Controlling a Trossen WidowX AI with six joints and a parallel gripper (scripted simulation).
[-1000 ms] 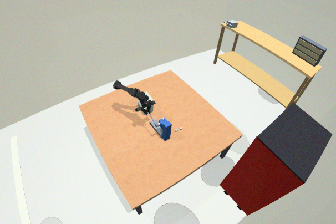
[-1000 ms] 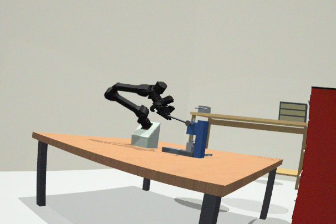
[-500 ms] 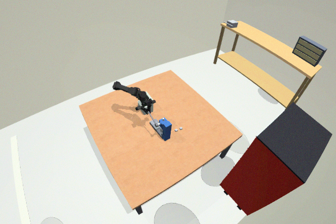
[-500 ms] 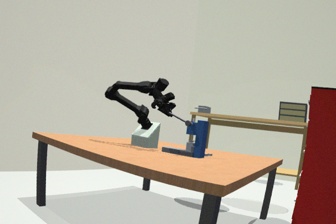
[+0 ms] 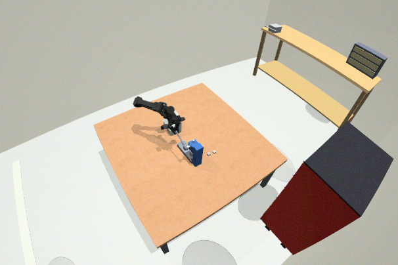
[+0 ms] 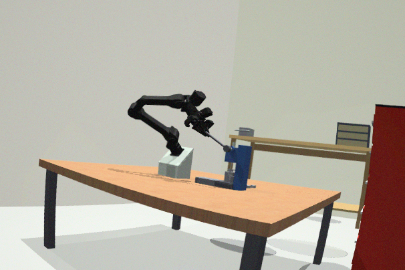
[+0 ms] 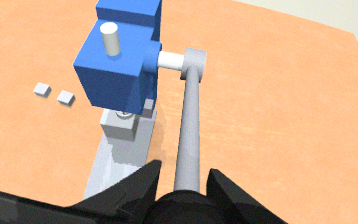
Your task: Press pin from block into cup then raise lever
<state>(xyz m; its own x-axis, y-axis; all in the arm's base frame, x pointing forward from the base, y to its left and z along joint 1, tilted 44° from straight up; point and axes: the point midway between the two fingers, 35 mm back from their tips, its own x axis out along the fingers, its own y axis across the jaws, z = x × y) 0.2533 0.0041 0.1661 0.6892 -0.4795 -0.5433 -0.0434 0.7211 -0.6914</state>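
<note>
Surface (image 5: pixel 144 197) (image 6: pixel 154 197): bears the press, with the arm's base (image 5: pixel 167 125) (image 6: pixel 167 170) toward the long back edge, between the far corner and the left corner.
Arm (image 5: pixel 151 105) (image 6: pixel 162 100): bent over from its base, reaching in toward the middle of the surface.
Press (image 5: pixel 197 157) (image 6: pixel 243 167) (image 7: pixel 112 80): blue and upright, around mid-surface, well in from every edge.
Bed (image 5: pixel 181 145) (image 6: pixel 210 182) (image 7: pixel 107 185): runs out from the press's foot toward the arm.
Lever (image 5: pixel 180 139) (image 6: pixel 217 140) (image 7: pixel 190 125): slants up from its pivot to the arm.
Pincer (image 5: pixel 175 130) (image 6: pixel 207 133) (image 7: pixel 186 167): closed around the lever's free end.
Block (image 6: pixel 229 175) (image 7: pixel 119 127): on the bed, under the press head, a round ring showing on top. Alignment with the punch I can't confirm.
Two cubes (image 5: pixel 214 151) (image 7: pixel 42 90): beside the press, on the right-corner side.
Pin: can't tell if it's out; the cup is hidden too.
Done: block placed, lever gripped; the raised lever could mean before or after pressing.
Left: at least finishing with the lever up and letting go gently, without nudging the block.
</note>
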